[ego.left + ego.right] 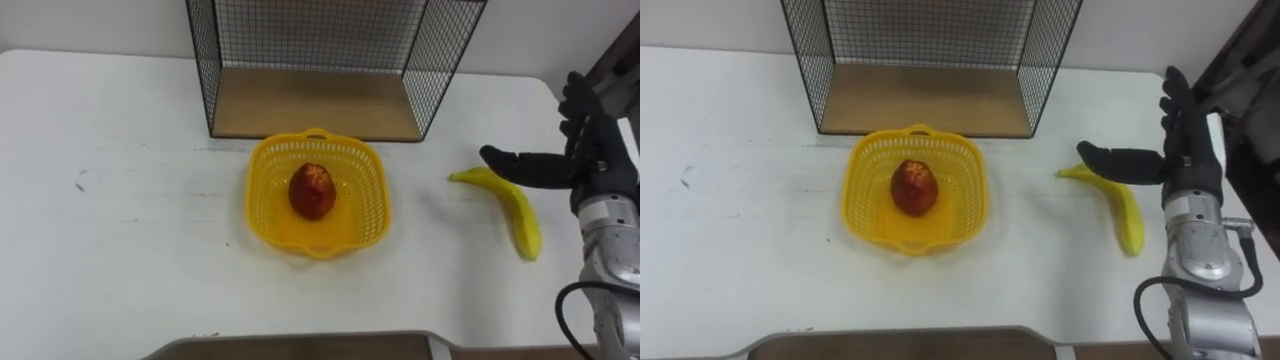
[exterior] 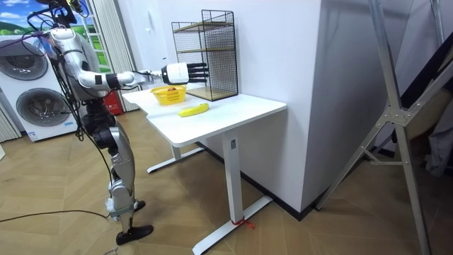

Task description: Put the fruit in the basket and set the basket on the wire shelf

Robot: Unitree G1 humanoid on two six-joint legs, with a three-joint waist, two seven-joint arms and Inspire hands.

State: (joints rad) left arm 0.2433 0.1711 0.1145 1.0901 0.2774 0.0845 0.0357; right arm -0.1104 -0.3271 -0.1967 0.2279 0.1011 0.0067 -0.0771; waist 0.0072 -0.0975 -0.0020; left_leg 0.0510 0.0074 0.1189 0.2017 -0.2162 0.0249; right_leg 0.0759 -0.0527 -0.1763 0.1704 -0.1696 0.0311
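A yellow plastic basket [image 1: 262, 180] [image 1: 862, 170] [image 2: 168, 94] sits mid-table with a red apple [image 1: 312, 191] [image 1: 915, 187] inside it. Right of it a banana [image 1: 517, 213] [image 1: 1123, 211] [image 2: 192, 110] lies on the white table. My right hand [image 1: 585, 160] [image 1: 1185, 155] [image 2: 180, 72] hovers above the banana's stem end, open, fingers straight and thumb pointing left, holding nothing. The black wire shelf [image 1: 330, 60] [image 1: 930, 55] [image 2: 209, 53] with a wooden floor stands just behind the basket.
The white table [image 1: 110, 230] [image 2: 226, 113] is bare on its left half. A grey edge [image 1: 300, 347] runs along the bottom of the eye views. In the room view I stand at the table's long side, with washing machines [image 2: 35, 92] behind me and a white wall beside the table.
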